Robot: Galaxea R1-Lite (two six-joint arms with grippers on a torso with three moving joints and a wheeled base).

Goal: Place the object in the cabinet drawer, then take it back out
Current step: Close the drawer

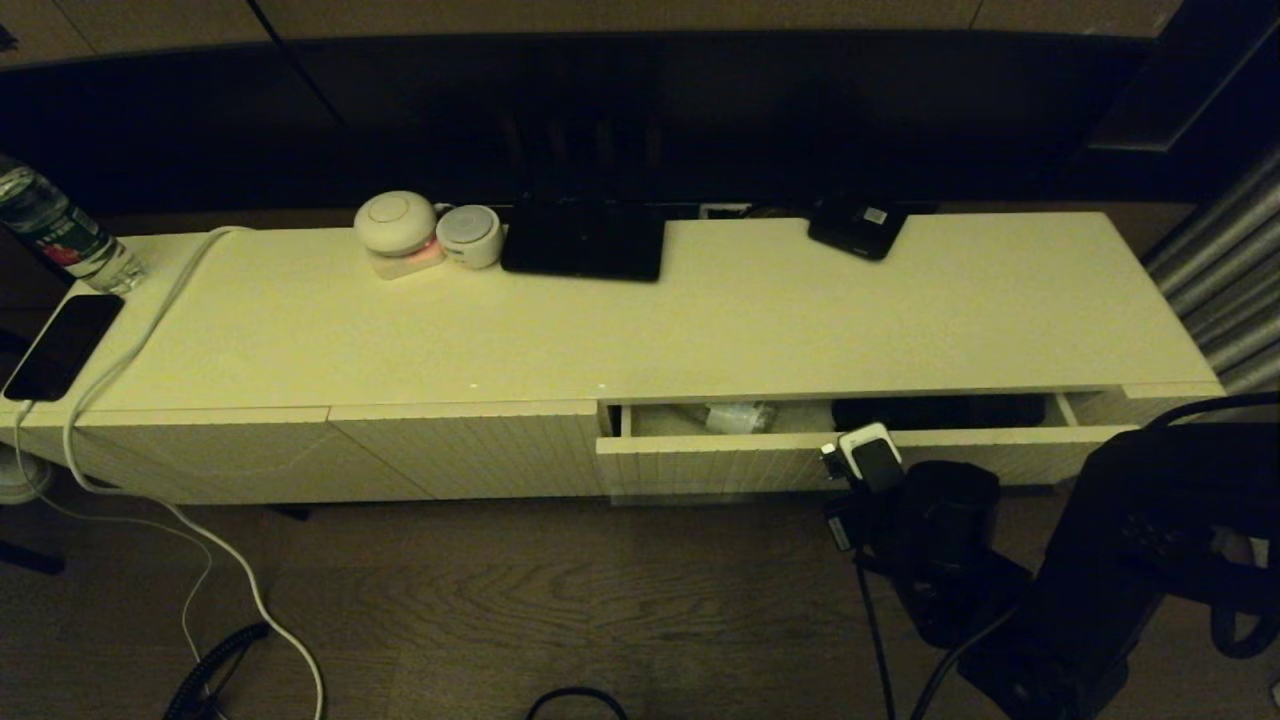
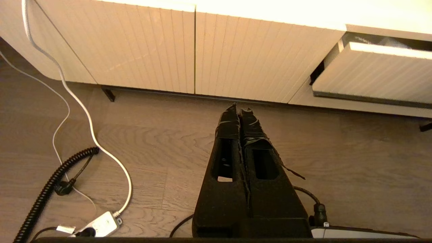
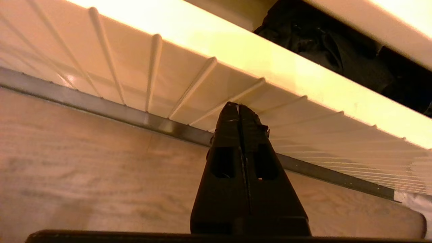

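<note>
The cabinet [image 1: 640, 320] is a long cream sideboard with ribbed fronts. Its drawer [image 1: 720, 465] at the right stands pulled out a little, leaving a narrow gap at the top. Through the gap I see a pale crumpled thing [image 1: 738, 415] and a dark bundle [image 1: 940, 410]; I cannot tell which is the object. My right gripper [image 3: 239, 107] is shut and empty, its tips against the drawer's ribbed front [image 3: 202, 84] just above the lower edge. My left gripper [image 2: 240, 108] is shut and empty, low over the wood floor in front of the cabinet's closed left panels.
On the cabinet top stand a water bottle [image 1: 60, 235], a phone [image 1: 62, 345] on a white cable [image 1: 130, 340], two round white devices [image 1: 395, 225], a black stand [image 1: 585, 240] and a black box [image 1: 858, 228]. A power strip [image 2: 101, 224] and coiled cable [image 2: 50, 182] lie on the floor.
</note>
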